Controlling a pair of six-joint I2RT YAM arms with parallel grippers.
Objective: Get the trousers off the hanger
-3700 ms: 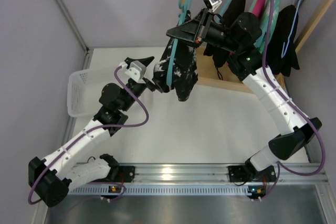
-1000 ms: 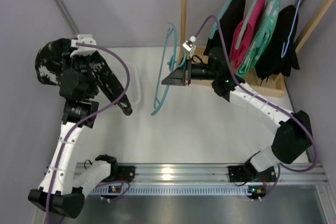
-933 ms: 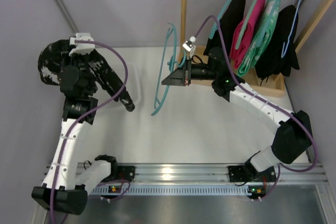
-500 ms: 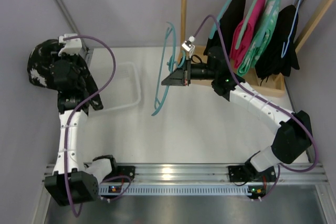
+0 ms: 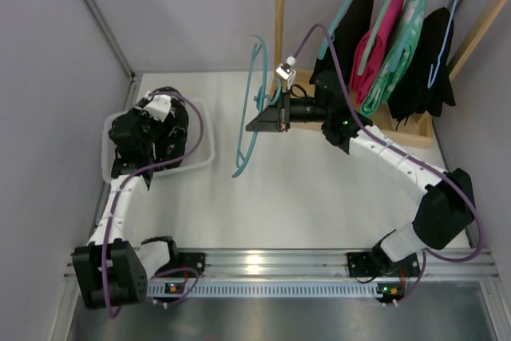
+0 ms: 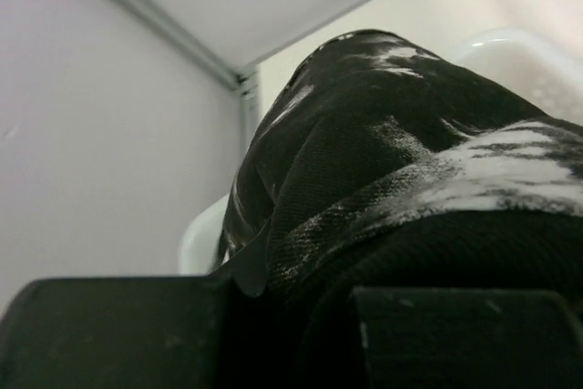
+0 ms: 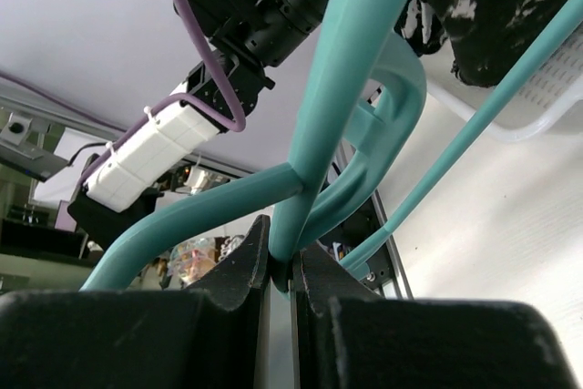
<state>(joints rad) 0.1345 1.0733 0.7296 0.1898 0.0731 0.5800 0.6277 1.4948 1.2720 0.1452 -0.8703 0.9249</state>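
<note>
The black, white-splotched trousers (image 6: pixel 383 134) fill the left wrist view and run down between the two dark fingers, so my left gripper (image 6: pixel 301 293) is shut on them. From above, that gripper (image 5: pixel 152 129) is over the white basket (image 5: pixel 206 155), and the wrist covers most of the fabric. The teal hanger (image 5: pixel 241 140) is bare and held upright over the table's middle. My right gripper (image 5: pixel 249 125) is shut on it, the jaws (image 7: pixel 282 266) pinching a bar where the hanger (image 7: pixel 351 88) branches. The trousers (image 7: pixel 496 6) also show at the right wrist view's top right.
A wooden rack post (image 5: pixel 279 5) stands at the back. Right of it, teal hangers carry a black (image 5: pixel 351 21), a pink (image 5: pixel 383 25), a green (image 5: pixel 406 33) and another black garment (image 5: pixel 435 53). Walls close the left and back sides.
My left arm has swung down from high beside the left wall to over the basket, carrying the trousers with it. The right arm and the hanger have come down.
</note>
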